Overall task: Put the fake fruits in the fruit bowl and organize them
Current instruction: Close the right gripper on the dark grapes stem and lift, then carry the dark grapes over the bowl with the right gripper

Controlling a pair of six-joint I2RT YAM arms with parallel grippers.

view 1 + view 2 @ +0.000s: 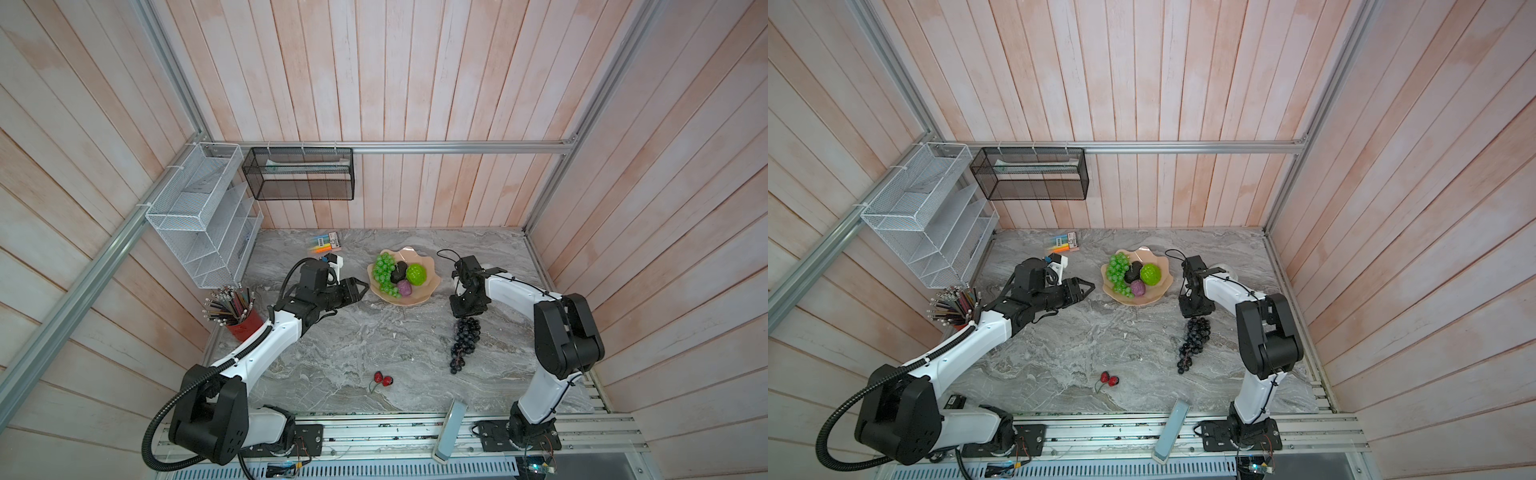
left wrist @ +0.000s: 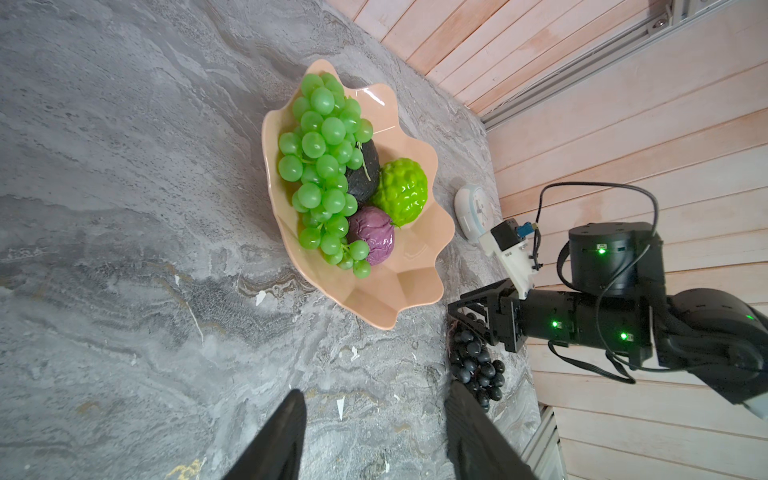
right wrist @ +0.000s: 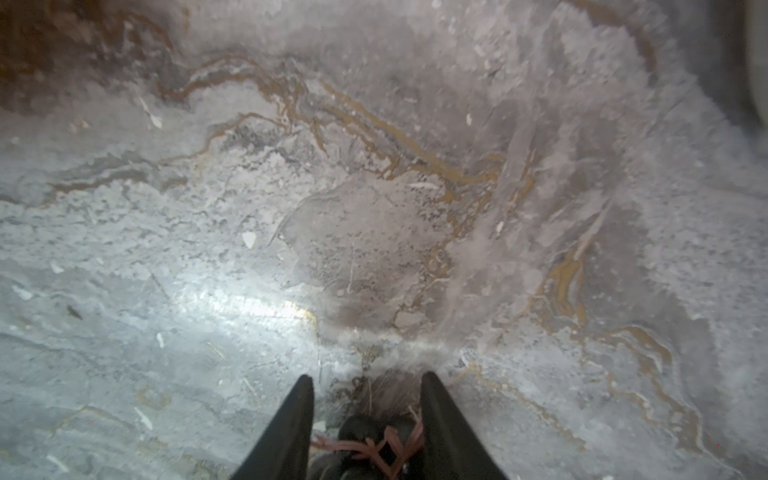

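Note:
The peach fruit bowl [image 1: 432,283] [image 1: 1163,287] [image 2: 399,291] holds a green grape bunch [image 1: 383,270] [image 2: 324,166], a black oval [image 1: 400,272] [image 2: 365,174], a bright green bumpy ball [image 1: 416,274] [image 2: 401,191] and a small purple ball [image 1: 404,288] [image 2: 374,239]. A dark purple grape bunch [image 1: 463,343] [image 1: 1192,343] [image 2: 473,365] lies on the table to the bowl's right. My right gripper [image 1: 467,318] [image 3: 368,376] points down over its stem end [image 3: 365,432], jaws apart on either side. A red cherry pair [image 1: 383,379] [image 1: 1109,379] lies near the front. My left gripper [image 1: 361,289] [image 2: 376,388] stands open and empty, left of the bowl.
A small white clock [image 2: 469,212] sits behind the right arm, past the bowl. A red cup of pencils [image 1: 243,324], a white mesh rack [image 1: 199,220] and a black mesh basket [image 1: 299,174] line the left and back. A pack of highlighters [image 1: 326,241] lies at the back.

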